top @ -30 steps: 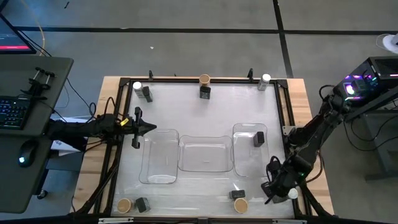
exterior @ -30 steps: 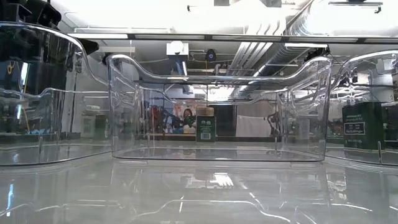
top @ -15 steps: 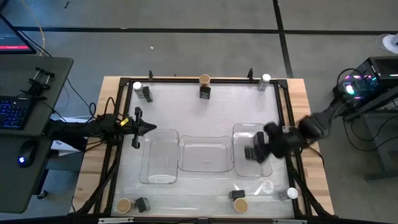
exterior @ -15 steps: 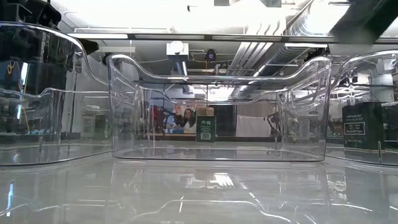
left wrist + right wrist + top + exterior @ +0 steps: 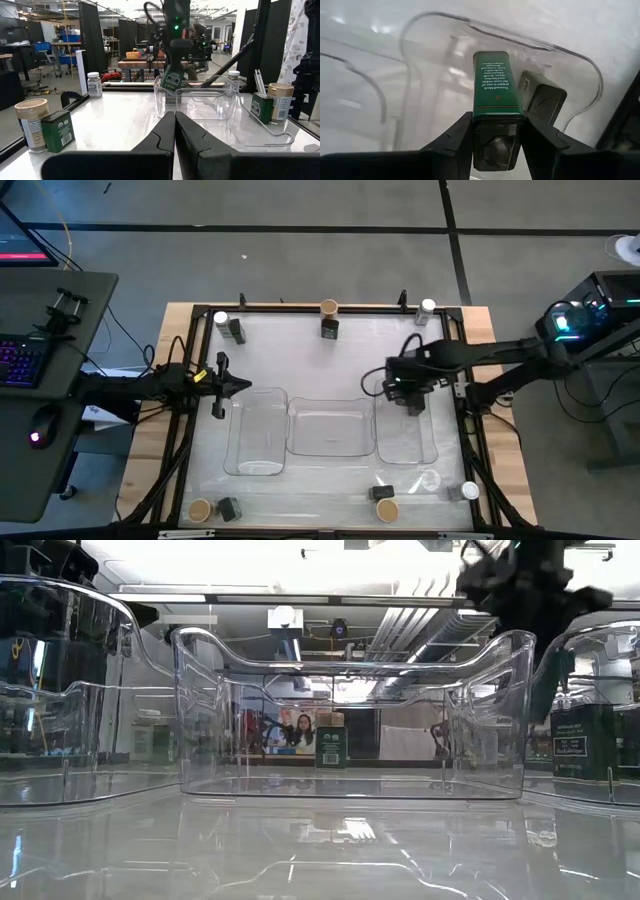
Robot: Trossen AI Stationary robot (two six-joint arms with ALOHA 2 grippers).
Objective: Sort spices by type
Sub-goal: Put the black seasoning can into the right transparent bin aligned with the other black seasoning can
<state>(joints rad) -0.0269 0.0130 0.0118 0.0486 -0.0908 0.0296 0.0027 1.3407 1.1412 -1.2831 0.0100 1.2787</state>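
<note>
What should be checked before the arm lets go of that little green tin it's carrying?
1. Tin held firmly: ok. The right gripper is shut on the green tin, pinched on both sides.
2. Gripper over the correct tray: ok. In the high view the right gripper hangs above the right tray.
3. Same kind already inside: ok. A second dark tin lies in that tray, below the held one.
4. Room to set it down beside that tin: ok, bare tray floor shows next to it.
5. Height above the tray floor: the right gripper is still well above it.
6. Other arm out of the way: ok. The left gripper is shut and waits beyond the left tray.
</note>
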